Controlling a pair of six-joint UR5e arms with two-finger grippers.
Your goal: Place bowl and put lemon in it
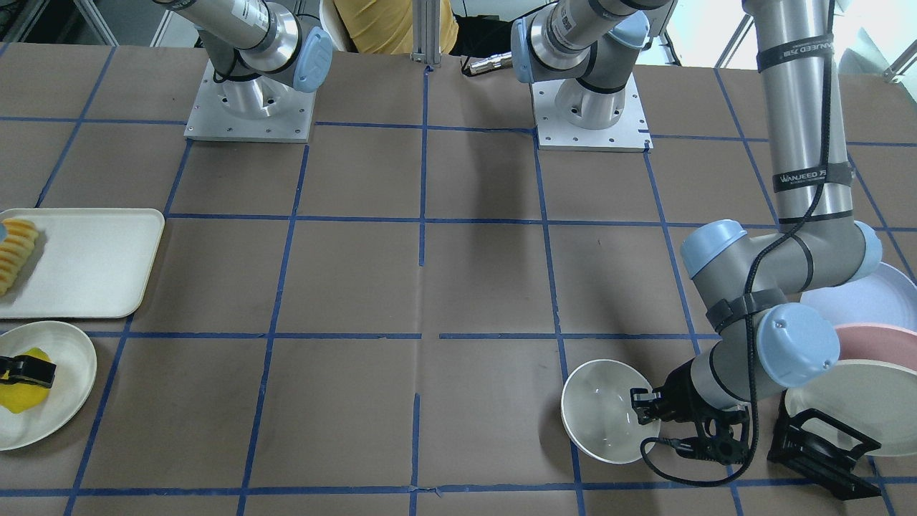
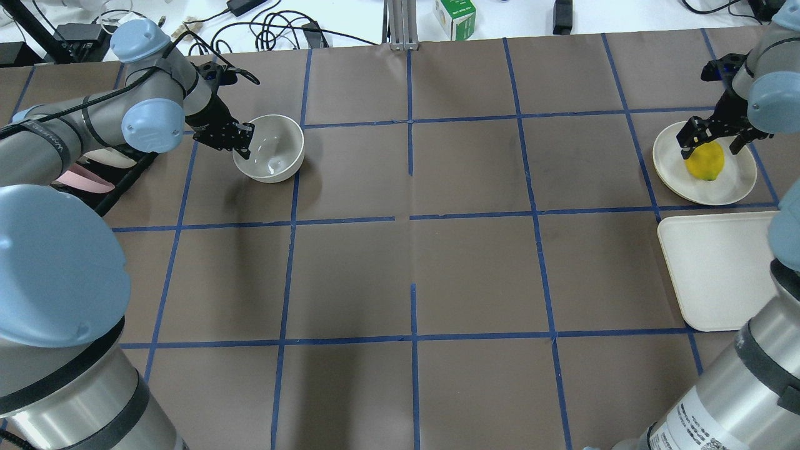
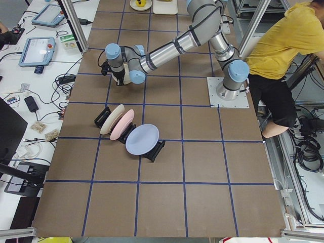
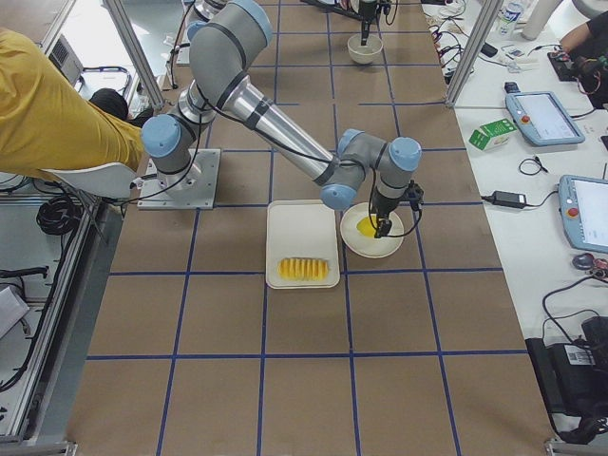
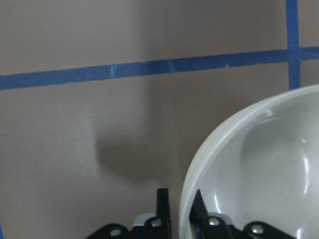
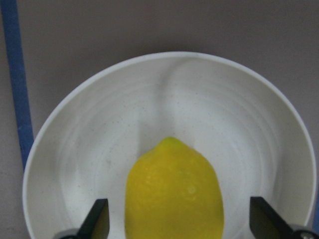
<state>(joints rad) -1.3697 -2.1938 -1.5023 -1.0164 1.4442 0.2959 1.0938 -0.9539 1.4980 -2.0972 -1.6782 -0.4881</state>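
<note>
The off-white bowl [image 2: 272,147] is at the far left of the table; it also shows in the front-facing view [image 1: 602,408]. My left gripper [image 2: 240,139] is shut on its rim [image 5: 192,199], one finger inside and one outside. Its shadow lies offset on the table, and I cannot tell whether it rests or hangs just above. The yellow lemon [image 6: 172,191] lies on a shallow cream plate [image 6: 224,114] at the far right [image 2: 706,161]. My right gripper [image 6: 179,221] is open, low over the lemon, with a finger on each side and a gap to both.
A cream tray [image 1: 93,265] with a ridged yellow pastry sits beside the lemon's plate [image 1: 68,358]. A black rack [image 1: 824,444] holding lilac, pink and cream plates stands just behind my left arm. A person in yellow [image 3: 283,40] sits behind the robot bases.
</note>
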